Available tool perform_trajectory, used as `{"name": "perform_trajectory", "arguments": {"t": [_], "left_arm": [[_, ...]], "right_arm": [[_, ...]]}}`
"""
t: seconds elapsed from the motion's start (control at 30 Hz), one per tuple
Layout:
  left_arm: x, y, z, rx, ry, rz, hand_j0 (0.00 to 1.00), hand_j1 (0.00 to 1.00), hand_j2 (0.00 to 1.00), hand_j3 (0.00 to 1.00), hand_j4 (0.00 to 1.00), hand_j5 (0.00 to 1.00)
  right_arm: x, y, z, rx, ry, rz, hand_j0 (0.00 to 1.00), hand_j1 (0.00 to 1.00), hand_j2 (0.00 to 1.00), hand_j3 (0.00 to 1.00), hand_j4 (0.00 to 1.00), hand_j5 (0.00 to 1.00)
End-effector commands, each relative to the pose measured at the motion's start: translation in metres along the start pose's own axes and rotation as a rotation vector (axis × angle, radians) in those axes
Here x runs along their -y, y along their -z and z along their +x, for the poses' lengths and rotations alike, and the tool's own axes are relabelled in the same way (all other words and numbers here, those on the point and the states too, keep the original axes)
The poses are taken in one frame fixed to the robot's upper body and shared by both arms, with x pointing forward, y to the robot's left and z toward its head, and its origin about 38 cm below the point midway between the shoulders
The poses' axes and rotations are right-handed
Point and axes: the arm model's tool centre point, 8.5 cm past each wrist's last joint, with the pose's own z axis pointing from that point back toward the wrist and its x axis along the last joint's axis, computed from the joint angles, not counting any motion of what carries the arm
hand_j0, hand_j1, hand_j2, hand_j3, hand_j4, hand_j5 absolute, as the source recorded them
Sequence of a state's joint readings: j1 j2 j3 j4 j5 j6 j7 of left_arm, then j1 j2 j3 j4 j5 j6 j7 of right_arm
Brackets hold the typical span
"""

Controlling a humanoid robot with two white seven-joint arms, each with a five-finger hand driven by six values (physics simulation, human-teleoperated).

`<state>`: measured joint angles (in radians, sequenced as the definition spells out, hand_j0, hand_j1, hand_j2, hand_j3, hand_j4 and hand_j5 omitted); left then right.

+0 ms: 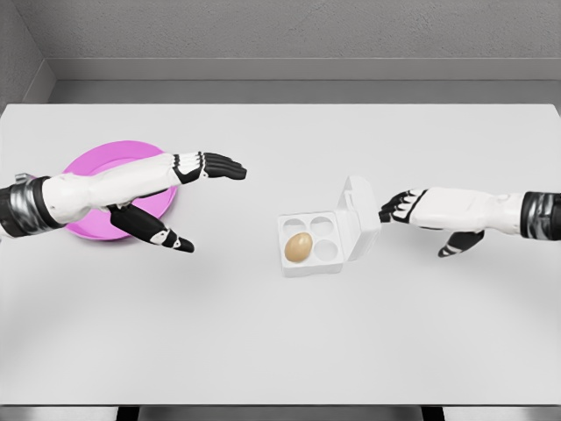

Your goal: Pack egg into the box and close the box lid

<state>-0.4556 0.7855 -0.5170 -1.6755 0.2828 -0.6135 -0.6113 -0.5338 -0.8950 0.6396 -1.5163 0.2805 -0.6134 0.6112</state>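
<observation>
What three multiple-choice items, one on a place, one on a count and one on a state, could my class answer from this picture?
1. Where does the egg sit? A) in the box B) on the plate C) in a hand
2. How many wells has the box? A) two B) four C) six
3. How stands the lid? A) shut B) raised open C) removed

Answers: 1 A, it fills the near left well; 2 B, two rows of two; 3 B, it stands up at the right edge, by the right hand.
</observation>
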Motion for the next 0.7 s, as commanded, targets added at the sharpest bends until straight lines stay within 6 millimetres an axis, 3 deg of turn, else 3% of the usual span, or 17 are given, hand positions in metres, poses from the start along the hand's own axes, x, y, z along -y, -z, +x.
{"name": "perform_trajectory", "arguments": {"t": [0.0,0.2,0.43,0.67], "left_arm": [[0.0,0.0,0.001,0.003,-0.008,0.002,1.0,1.0,1.0,1.0,1.0,1.0],[-0.002,-0.005,-0.001,-0.011,-0.006,-0.001,1.0,1.0,1.0,1.0,1.0,1.0],[-0.003,-0.005,-0.002,-0.016,-0.008,0.001,1.0,1.0,1.0,1.0,1.0,1.0],[-0.001,-0.005,-0.002,-0.018,-0.007,-0.004,1.0,1.0,1.0,1.0,1.0,1.0]], "right_arm": [[0.002,0.002,0.003,0.009,-0.001,-0.007,1.0,1.0,1.0,1.0,1.0,1.0],[0.023,0.002,0.018,0.046,-0.063,-0.039,1.0,1.0,1.0,1.0,1.0,1.0],[0.033,0.006,0.032,0.084,-0.096,-0.06,1.0,1.0,1.0,1.0,1.0,1.0],[0.042,0.027,0.044,0.14,-0.097,-0.102,1.0,1.0,1.0,1.0,1.0,1.0]]}}
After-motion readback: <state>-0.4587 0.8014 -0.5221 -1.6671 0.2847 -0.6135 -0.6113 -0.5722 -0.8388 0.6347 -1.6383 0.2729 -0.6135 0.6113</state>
